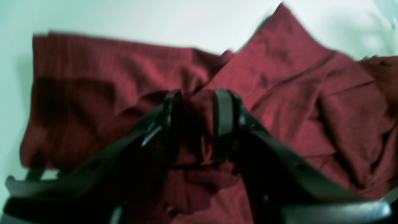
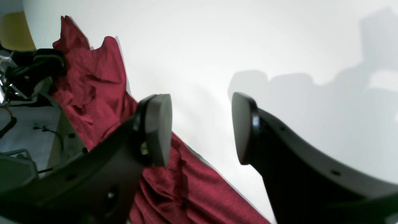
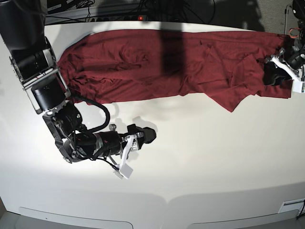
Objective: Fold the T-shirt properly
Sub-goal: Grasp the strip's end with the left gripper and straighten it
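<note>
The T-shirt is dark red and lies spread and wrinkled along the far side of the white table. It also shows in the left wrist view and the right wrist view. My left gripper is at the shirt's right end in the base view, with a bunched fold of the fabric pinched between its black fingers. My right gripper is open and empty, over bare table in front of the shirt's left half, apart from the cloth.
The white table has a rounded front edge. Cables run along its back edge. A yellow object sits beyond the shirt in the right wrist view. The right arm's base stands at the table's left end.
</note>
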`<state>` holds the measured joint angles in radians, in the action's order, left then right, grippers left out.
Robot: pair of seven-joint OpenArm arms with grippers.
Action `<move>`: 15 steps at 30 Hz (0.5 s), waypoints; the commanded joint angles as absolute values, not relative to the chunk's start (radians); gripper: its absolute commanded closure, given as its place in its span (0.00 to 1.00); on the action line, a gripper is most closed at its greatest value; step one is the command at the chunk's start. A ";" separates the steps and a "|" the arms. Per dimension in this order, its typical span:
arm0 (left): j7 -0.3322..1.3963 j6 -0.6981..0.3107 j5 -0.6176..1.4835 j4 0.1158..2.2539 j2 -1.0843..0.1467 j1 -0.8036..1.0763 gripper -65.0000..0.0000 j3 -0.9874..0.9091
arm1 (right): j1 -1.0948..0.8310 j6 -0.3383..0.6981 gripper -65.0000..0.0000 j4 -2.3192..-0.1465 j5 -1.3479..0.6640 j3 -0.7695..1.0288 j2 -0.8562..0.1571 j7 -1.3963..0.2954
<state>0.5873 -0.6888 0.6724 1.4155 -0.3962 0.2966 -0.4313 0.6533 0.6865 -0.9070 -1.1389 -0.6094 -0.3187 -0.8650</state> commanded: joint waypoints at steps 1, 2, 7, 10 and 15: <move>0.567 -0.698 0.689 1.443 -0.413 0.294 0.75 -0.437 | 0.686 0.698 0.52 -0.922 -1.167 -0.601 -0.324 -0.846; 0.567 -0.698 0.688 1.453 -0.413 0.294 0.75 -0.437 | 0.686 0.698 0.52 -0.922 -1.167 -0.601 -0.324 -0.846; 0.564 -0.698 0.688 1.491 -0.413 0.294 0.75 -0.437 | 0.686 0.698 0.52 -0.922 -1.166 -0.601 -0.324 -0.846; 0.564 -0.698 0.688 1.490 -0.413 0.298 0.75 -0.437 | 0.686 0.698 0.52 -0.922 -1.167 -0.601 -0.324 -0.846; 0.519 -0.698 0.623 1.490 -0.413 0.299 0.75 -0.437 | 0.686 0.698 0.52 -0.922 -1.167 -0.601 -0.324 -0.846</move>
